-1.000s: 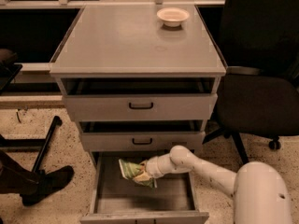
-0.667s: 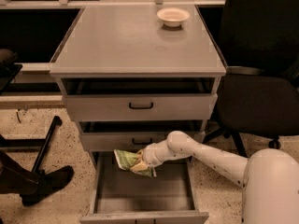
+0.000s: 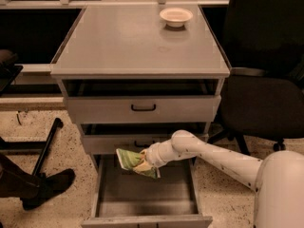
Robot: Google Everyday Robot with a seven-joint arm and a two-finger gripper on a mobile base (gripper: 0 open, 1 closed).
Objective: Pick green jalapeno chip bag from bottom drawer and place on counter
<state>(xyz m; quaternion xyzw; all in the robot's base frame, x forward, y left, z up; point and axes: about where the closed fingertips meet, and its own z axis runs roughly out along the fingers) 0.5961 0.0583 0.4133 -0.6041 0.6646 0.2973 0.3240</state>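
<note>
The green jalapeno chip bag (image 3: pixel 129 160) is held in my gripper (image 3: pixel 145 161), lifted above the floor of the open bottom drawer (image 3: pixel 145 194) and just in front of the middle drawer's face. The gripper is shut on the bag's right side; the bag sticks out to the left. My white arm (image 3: pixel 213 156) reaches in from the lower right. The counter (image 3: pixel 123 42) is the flat grey top of the cabinet, well above the gripper.
A round white bowl (image 3: pixel 176 16) sits at the back right of the counter. The top drawer (image 3: pixel 142 109) and middle drawer (image 3: pixel 114 144) are slightly open. A black office chair (image 3: pixel 266 89) stands to the right. A black stand leg (image 3: pixel 45 148) lies left.
My gripper has lifted the bag up out of the bottom drawer, to the height of the middle drawer's face, and shifted slightly left.
</note>
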